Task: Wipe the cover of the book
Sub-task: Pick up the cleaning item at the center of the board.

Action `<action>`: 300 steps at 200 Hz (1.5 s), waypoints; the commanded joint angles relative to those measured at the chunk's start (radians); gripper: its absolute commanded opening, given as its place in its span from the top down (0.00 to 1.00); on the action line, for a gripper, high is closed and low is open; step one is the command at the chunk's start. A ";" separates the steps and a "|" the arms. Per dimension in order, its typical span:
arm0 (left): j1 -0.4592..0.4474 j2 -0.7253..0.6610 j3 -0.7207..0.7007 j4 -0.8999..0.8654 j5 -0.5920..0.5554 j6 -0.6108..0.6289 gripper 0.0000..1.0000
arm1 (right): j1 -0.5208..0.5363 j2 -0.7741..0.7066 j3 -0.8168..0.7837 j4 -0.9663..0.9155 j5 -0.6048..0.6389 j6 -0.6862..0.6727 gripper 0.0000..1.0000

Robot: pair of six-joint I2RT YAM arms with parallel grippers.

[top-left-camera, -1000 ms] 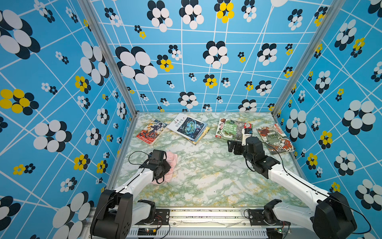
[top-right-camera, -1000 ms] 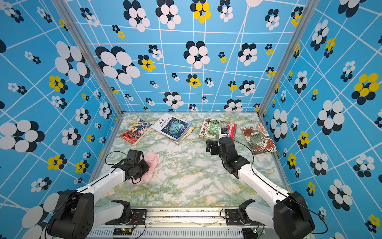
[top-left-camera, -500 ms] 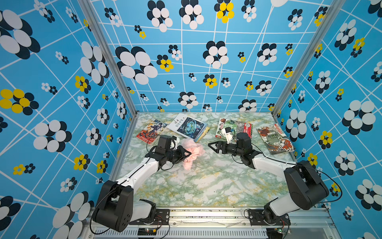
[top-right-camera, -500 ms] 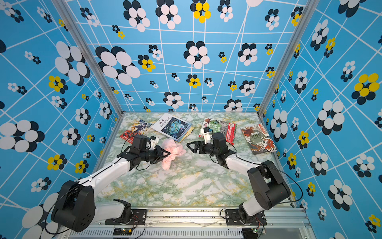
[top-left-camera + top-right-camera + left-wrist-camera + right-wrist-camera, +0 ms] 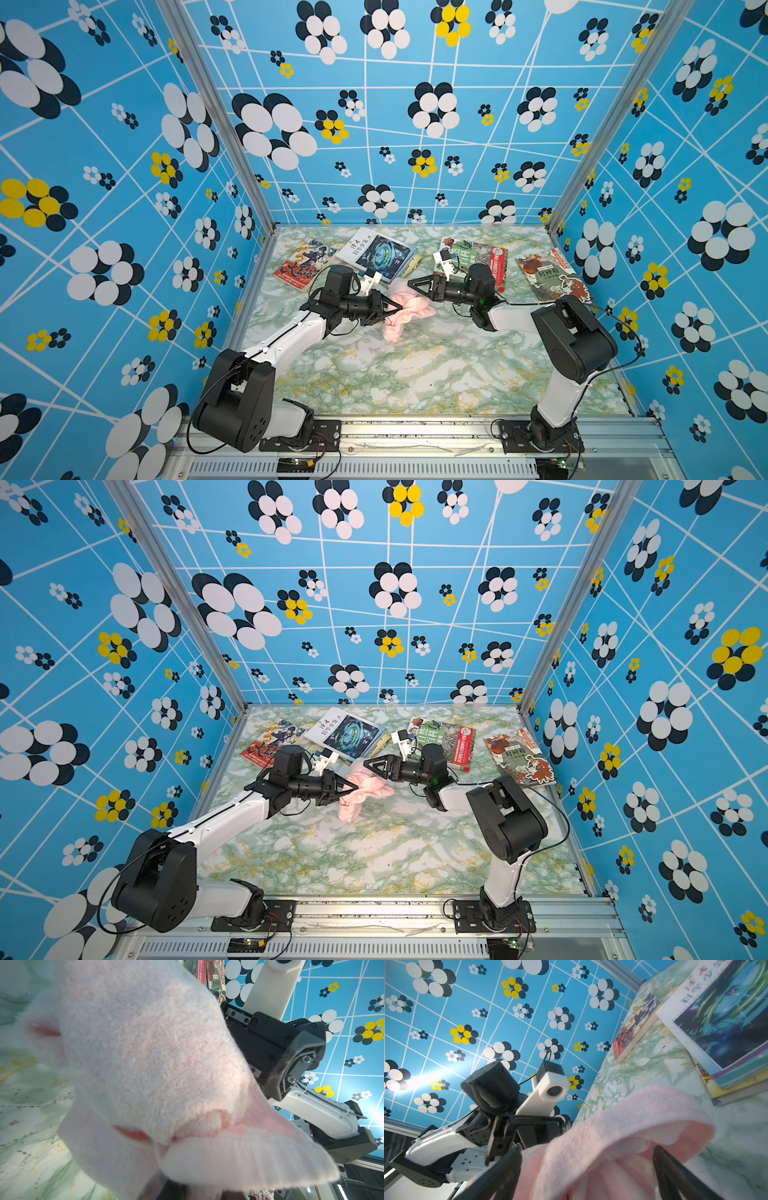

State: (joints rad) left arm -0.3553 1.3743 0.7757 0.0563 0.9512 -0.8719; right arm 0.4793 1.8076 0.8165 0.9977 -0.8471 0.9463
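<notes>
A pink cloth (image 5: pixel 411 311) (image 5: pixel 368 791) hangs bunched over the middle of the marble table, pinched in my shut left gripper (image 5: pixel 397 309) (image 5: pixel 353 788). The cloth (image 5: pixel 145 1064) fills the left wrist view and hides those jaws. My right gripper (image 5: pixel 412 285) (image 5: pixel 368 765) faces it from the right and is open. Its fingers (image 5: pixel 502 1174) stand on either side of the cloth's (image 5: pixel 612 1136) far end. Several books lie along the back; the nearest is a white-and-blue book (image 5: pixel 376 253) (image 5: pixel 726 1018) just behind the cloth.
A red book (image 5: pixel 305 264) (image 5: pixel 635 1028) lies at the back left. A green book (image 5: pixel 478 255) sits behind the right wrist, with a red-and-grey book (image 5: pixel 550 274) at the far right. The white-and-blue book rests on another book. Patterned blue walls close three sides.
The left gripper carried the cloth from the front left up to the middle. The right gripper swung left to face it, and its open fingers now straddle the cloth's end.
</notes>
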 commanded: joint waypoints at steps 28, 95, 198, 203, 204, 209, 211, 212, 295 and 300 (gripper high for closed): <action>0.008 0.012 0.009 0.272 0.071 -0.127 0.91 | 0.042 -0.035 -0.087 0.150 -0.017 -0.012 0.02; 0.018 0.058 -0.058 0.604 0.110 -0.358 0.92 | 0.101 -0.085 -0.167 0.320 0.003 -0.086 0.01; 0.007 0.131 -0.068 0.849 0.197 -0.550 0.91 | 0.154 -0.366 -0.214 -0.082 0.300 -0.543 0.04; 0.005 0.137 -0.071 0.863 0.197 -0.560 0.91 | 0.154 -0.373 -0.213 -0.085 0.314 -0.553 0.04; 0.005 0.138 -0.071 0.865 0.198 -0.562 0.91 | 0.154 -0.373 -0.214 -0.085 0.315 -0.557 0.04; 0.002 0.143 -0.073 0.875 0.198 -0.571 0.91 | 0.154 -0.373 -0.210 -0.086 0.313 -0.564 0.04; 0.001 0.145 -0.073 0.880 0.199 -0.573 0.91 | 0.153 -0.373 -0.207 -0.089 0.311 -0.567 0.05; 0.001 0.146 -0.073 0.882 0.199 -0.575 0.91 | 0.154 -0.373 -0.206 -0.091 0.311 -0.570 0.05; -0.020 0.192 -0.032 0.940 0.220 -0.646 0.93 | 0.225 -0.514 -0.164 -0.417 0.501 -0.886 0.01; -0.019 0.187 -0.028 0.919 0.224 -0.630 0.93 | 0.226 -0.535 -0.170 -0.433 0.518 -0.894 0.01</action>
State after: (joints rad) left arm -0.3691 1.5707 0.7155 0.9722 1.1442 -1.5227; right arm 0.6926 1.3621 0.6216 0.6952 -0.4328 0.1875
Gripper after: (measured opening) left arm 0.188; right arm 0.993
